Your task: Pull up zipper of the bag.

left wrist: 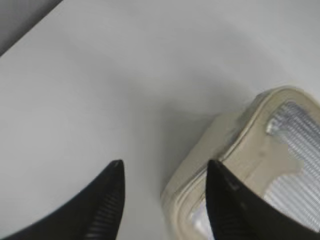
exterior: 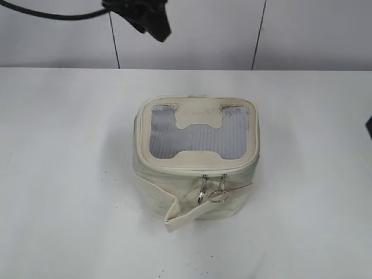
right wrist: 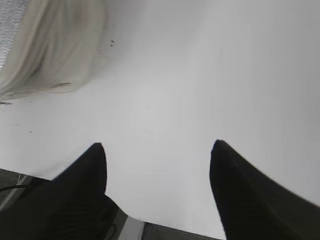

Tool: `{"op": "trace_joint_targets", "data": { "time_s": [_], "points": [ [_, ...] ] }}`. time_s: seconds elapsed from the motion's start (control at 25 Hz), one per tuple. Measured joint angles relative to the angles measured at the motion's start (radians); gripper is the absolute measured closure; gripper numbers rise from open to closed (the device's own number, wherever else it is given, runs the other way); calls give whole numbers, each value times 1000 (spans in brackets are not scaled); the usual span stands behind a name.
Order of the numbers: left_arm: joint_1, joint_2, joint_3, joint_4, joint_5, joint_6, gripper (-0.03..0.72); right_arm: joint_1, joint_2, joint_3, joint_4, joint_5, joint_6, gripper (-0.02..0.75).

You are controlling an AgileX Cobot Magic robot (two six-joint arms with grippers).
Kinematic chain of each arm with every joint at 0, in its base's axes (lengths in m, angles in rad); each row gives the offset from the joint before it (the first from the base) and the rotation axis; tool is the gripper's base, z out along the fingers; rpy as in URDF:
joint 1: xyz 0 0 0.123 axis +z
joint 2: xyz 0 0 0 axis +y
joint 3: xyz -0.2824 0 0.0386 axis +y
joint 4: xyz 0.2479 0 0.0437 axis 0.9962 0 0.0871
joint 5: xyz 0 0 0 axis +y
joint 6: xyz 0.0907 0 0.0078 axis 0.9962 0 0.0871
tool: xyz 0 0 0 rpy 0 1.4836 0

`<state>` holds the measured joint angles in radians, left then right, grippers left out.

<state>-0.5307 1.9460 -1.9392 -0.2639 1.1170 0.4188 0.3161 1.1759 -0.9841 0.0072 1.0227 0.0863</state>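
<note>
Cream bag point(exterior: 195, 168) sits apart from both jaws; left and right spread wide, holding nothing.

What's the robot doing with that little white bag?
Nothing is touching it. The bag sits alone on the white table, with its zipper pulls hanging side by side at the front. The left gripper hangs open above the bag's edge, and the right gripper is open too, over bare table off to the side. It looks to be drawing both arms away from the closed bag.
</note>
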Motion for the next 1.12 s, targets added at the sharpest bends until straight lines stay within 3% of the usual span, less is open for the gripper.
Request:
{"op": "trace_joint_targets", "data": {
  "time_s": [0.24, 0.48, 0.72, 1.12],
  "points": [
    [48, -144, 0, 251, 96, -246, 285, -19, -145, 0, -119, 91, 29, 232],
    [70, -326, 80, 379, 101, -384, 285, -19, -307, 0, -130, 182, 29, 232],
    [70, -564, 298, 357, 102, -406, 285, -19, -505, 23, -116, 187, 6, 232],
    [70, -1118, 820, 172, 107, -410, 285, -19, -919, 270, -7, 192, -29, 239]
  ]
}}
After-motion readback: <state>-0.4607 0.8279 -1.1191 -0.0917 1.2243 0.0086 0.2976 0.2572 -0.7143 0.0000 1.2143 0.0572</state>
